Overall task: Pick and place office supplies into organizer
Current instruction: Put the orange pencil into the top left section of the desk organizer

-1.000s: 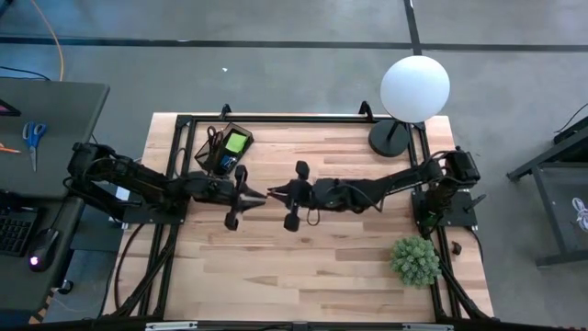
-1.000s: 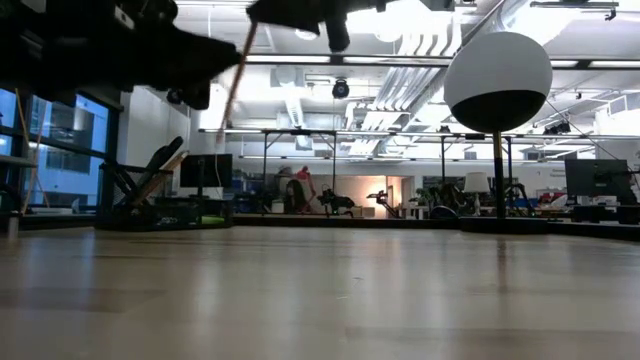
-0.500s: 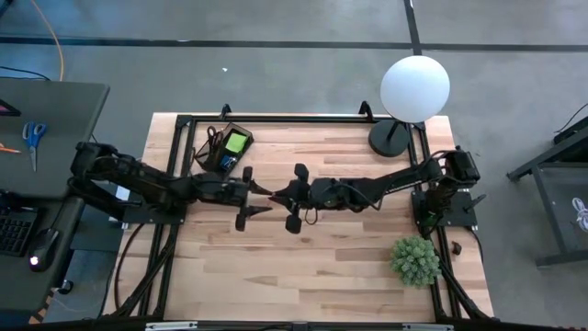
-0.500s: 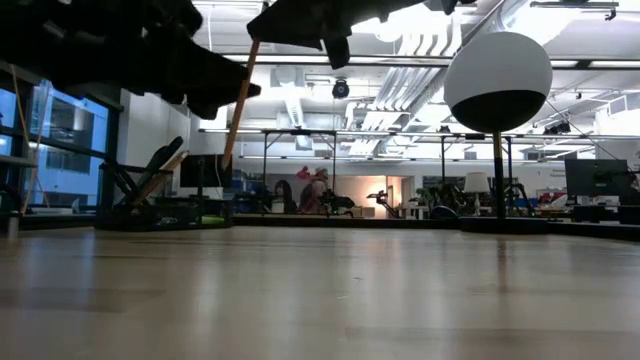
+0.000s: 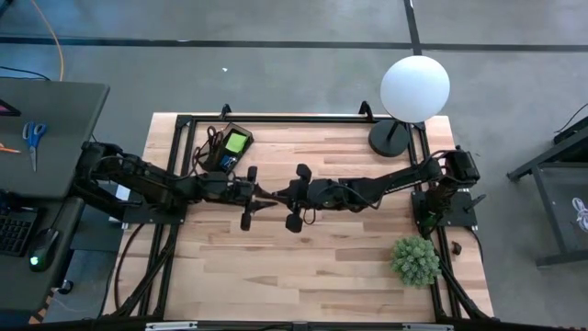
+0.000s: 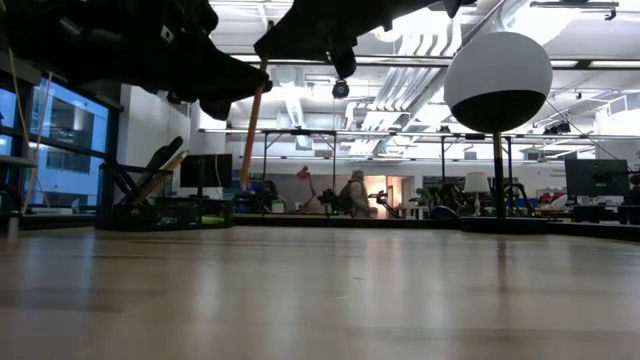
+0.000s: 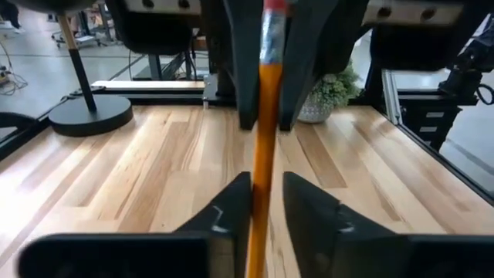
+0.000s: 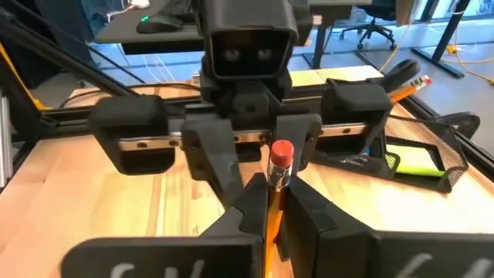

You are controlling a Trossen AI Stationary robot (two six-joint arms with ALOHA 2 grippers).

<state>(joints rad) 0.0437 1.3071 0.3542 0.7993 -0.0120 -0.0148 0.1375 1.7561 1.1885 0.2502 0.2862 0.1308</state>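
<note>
Bright overhead light, blurred wrist foregrounds.

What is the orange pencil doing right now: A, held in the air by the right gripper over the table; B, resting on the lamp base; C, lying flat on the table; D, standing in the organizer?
A: the orange pencil hangs above the wood, pinched by the right gripper, the left gripper closing around it where they meet mid-table; the organizer sits apart.
</note>
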